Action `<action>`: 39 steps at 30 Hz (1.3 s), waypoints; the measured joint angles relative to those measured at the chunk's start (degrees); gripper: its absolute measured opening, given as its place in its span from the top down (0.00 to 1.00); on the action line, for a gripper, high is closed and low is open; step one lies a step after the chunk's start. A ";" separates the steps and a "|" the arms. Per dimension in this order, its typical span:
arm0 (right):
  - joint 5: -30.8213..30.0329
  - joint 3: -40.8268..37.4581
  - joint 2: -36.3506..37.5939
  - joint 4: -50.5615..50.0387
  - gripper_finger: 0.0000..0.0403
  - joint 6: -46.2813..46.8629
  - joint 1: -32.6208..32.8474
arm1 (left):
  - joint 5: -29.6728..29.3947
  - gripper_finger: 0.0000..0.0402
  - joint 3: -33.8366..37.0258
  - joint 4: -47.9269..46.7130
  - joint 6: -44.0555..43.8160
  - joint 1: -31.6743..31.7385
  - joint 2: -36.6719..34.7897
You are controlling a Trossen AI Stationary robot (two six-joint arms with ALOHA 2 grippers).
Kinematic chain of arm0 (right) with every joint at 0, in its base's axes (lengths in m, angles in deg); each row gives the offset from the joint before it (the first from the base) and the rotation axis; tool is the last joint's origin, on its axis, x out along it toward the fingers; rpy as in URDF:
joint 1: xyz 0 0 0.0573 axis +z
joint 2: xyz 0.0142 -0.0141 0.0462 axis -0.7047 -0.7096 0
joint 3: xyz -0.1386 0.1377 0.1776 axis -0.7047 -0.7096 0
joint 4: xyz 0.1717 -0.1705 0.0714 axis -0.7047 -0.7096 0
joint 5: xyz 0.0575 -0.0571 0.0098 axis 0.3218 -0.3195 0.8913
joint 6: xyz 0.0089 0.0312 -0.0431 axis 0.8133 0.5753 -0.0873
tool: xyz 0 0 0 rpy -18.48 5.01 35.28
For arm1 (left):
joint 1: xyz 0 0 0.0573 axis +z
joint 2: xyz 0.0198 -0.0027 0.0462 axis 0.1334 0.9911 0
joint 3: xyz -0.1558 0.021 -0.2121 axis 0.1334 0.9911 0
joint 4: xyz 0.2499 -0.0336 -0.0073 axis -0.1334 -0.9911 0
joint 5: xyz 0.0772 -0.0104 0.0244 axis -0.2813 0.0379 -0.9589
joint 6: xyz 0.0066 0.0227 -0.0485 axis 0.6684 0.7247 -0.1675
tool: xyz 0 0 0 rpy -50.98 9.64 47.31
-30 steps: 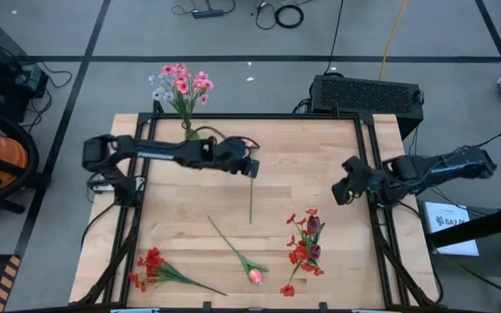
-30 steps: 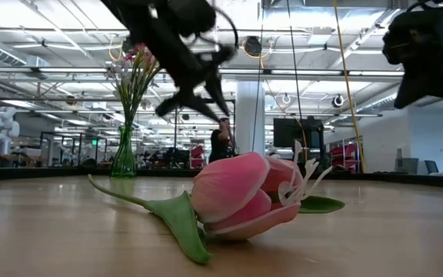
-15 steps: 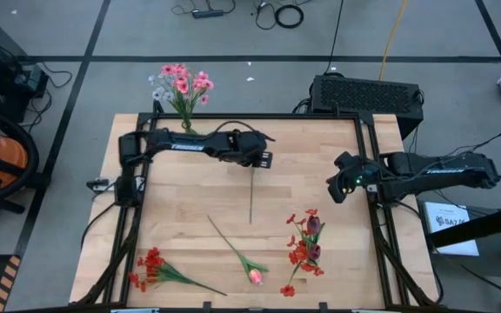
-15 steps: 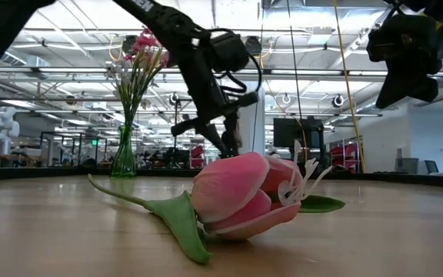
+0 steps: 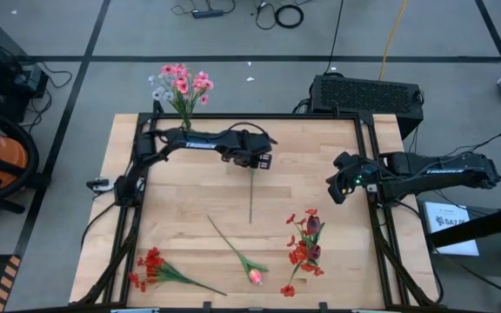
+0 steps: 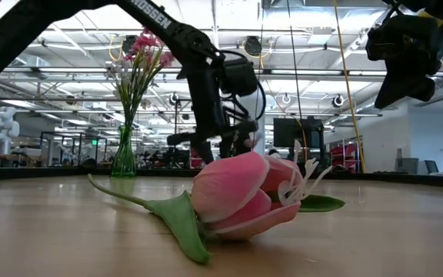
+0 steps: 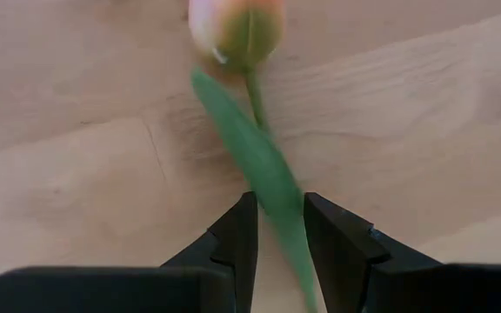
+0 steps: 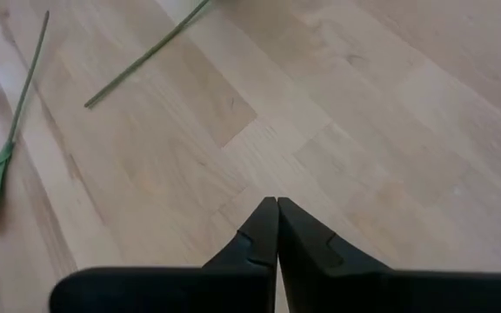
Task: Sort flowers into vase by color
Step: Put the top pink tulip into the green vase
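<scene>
My left gripper (image 5: 257,163) (image 7: 278,219) is low over the table's middle, open, pointing down. Its fingers stand on either side of a pale pink tulip's leaf (image 7: 255,152), just behind the bud (image 7: 236,26). That tulip lies flat, and its stem (image 5: 251,198) runs toward the near edge. My right gripper (image 5: 333,191) (image 8: 277,217) is shut and hovers above the table near its right edge. A green glass vase (image 5: 187,132) (image 6: 123,158) with pink and white flowers (image 5: 181,83) stands at the far left corner. My left gripper comes at the tulip from above, with one finger (image 7: 237,230) on each side of the leaf and stem close behind the bud. The flower lies flat on the table. Whether the fingers touch it, I cannot tell.
A pink tulip (image 5: 255,276) (image 6: 237,196) lies near the near edge. A red cluster (image 5: 150,265) lies at the near left. Red clusters with dark red buds (image 5: 307,245) lie at the near right. A black box (image 5: 368,94) stands beyond the far edge.
My left gripper has swung a little toward the right and come down over the pale tulip's bud end, tipping from a slant to pointing down. My right gripper has moved slightly toward the table's left. The flowers have stayed where they were.
</scene>
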 joint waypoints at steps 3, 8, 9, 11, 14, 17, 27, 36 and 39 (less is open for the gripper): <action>-0.12 0.01 -0.02 0.14 1.00 -0.17 0.00 | 0.92 0.75 -0.05 0.66 -0.01 -0.06 2.00; -1.39 0.00 -0.02 2.45 1.00 -0.17 0.01 | 2.97 0.80 -0.25 0.59 0.74 -0.36 2.83; -2.11 0.02 -0.02 3.14 1.00 -0.17 0.01 | 2.72 0.83 -0.20 0.54 1.62 -0.66 2.59; -3.90 0.01 -0.02 4.50 1.00 -0.17 0.01 | 2.27 0.93 -0.03 0.70 3.54 -1.30 1.92; -6.65 0.02 -0.02 6.97 1.00 -0.18 0.01 | 2.26 0.97 0.22 -0.02 5.79 -2.31 -0.57; -9.92 0.02 -0.02 9.73 1.00 -0.19 0.01 | 1.56 0.97 0.11 0.56 8.86 -3.23 -4.44; -5.89 2.06 -0.63 32.71 1.00 -12.05 -1.22 | -9.39 0.98 0.11 4.63 17.63 -6.22 -20.91; -0.15 24.54 -17.74 22.93 1.00 -21.69 -5.17 | -18.17 0.98 0.09 4.21 28.26 -8.78 -35.08; -0.20 32.15 -25.36 18.86 1.00 -25.24 -5.32 | -21.51 0.98 1.04 3.31 30.37 -9.78 -39.49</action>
